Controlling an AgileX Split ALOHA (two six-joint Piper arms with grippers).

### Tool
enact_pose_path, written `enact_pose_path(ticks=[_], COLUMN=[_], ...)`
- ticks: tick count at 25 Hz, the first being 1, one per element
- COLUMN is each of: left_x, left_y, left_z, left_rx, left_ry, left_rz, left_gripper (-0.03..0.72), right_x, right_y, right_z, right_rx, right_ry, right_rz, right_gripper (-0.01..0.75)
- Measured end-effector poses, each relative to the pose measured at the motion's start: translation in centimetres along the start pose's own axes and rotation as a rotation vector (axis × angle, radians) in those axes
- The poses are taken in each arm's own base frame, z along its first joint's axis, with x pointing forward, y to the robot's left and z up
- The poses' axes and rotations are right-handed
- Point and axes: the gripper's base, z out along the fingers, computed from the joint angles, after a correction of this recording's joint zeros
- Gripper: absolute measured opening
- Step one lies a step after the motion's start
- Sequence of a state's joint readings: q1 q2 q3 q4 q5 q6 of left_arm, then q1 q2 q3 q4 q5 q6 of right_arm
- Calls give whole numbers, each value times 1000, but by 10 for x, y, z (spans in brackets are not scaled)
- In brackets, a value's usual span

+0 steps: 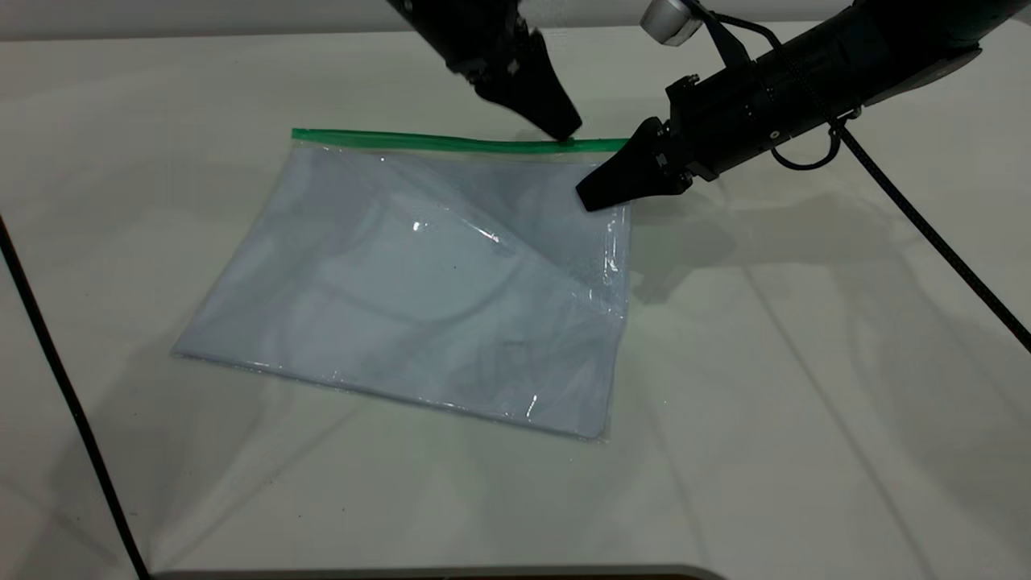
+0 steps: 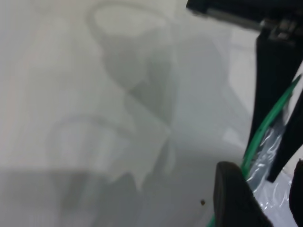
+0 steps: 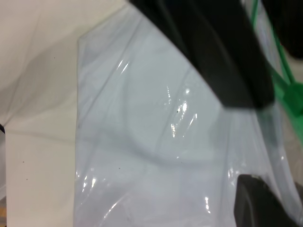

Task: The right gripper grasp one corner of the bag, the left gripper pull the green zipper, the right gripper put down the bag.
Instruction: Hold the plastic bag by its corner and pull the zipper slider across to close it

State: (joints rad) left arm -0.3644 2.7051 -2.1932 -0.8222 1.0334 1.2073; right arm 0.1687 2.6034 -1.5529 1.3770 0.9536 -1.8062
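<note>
Now right tool (image 1: 594,196) grips bag (image 1: 419,282) corner w/ white paper inside, left tool (image 1: 564,127) reaches for green zipper (image 1: 451,142).

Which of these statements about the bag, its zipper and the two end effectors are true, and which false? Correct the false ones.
1. The green zipper runs along the bag's far edge. True.
2. The left end effector is at the zipper's left end. False: it is near the right end.
3. The right end effector is at the bag's far right corner. True.
4. The bag hangs wholly in the air. False: most of it lies on the table.
</note>
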Motion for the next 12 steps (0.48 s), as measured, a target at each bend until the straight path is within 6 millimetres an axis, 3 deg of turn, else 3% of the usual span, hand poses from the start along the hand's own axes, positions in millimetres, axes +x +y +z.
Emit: enact_pose_path(ticks=[12], left_x=[7], left_y=[4], left_z=[9], left_rx=[0], left_ry=[-6], left_rz=[32], left_gripper=[359], right_x=[-1], right_y=[2], right_z=[0], right_rx=[-17], right_ry=[-4], right_rz=[-4], right_gripper=[35])
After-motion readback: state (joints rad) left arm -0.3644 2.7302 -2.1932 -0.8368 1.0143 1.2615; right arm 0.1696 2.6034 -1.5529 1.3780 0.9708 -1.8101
